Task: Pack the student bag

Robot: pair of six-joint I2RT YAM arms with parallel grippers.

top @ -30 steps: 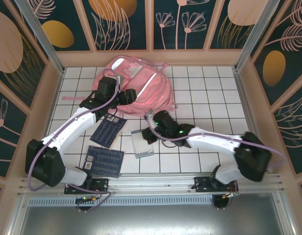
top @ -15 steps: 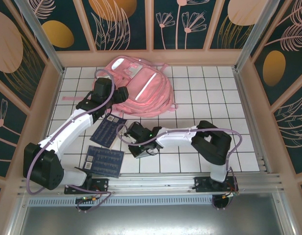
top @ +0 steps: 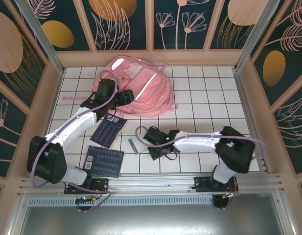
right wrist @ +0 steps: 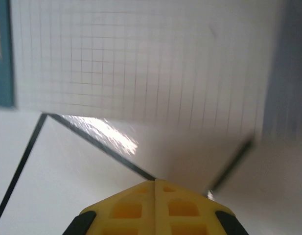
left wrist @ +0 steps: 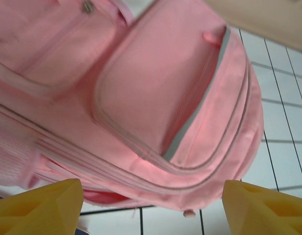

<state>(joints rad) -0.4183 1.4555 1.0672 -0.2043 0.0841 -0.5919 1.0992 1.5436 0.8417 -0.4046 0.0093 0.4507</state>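
Student bag (top: pixel 141 90): pink, lying flat at the far edge of the table (top: pixel 209 103), left of centre, front pockets up. From the left wrist its front pocket (left wrist: pixel 155 93) shows a grey strip along the rim.

Left gripper (top: pixel 124 96): over the bag's near-left edge. Jaws released; yellow fingertips (left wrist: pixel 38 205) stand wide apart with nothing between them, and the bag's lower hem lies just beyond them.

Dark blue booklet (top: pixel 109 131): flat on the table, just on the near side of the bag, under the left arm. Second dark blue booklet (top: pixel 104 160): near the near-left corner, apart from the first.

Right gripper (right wrist: pixel 155 185): jaws clenched, yellow tips meeting on a seam. Grid-ruled page (right wrist: pixel 141 63) close ahead of it, blurred; cannot tell if it is pinched.

Right arm (top: pixel 199 142): stretched low across the table's near middle. Thin grey-blue strip (top: pixel 133 145) lies just left of its wrist.

Thin pink strip (top: pixel 72 98): by the left edge.
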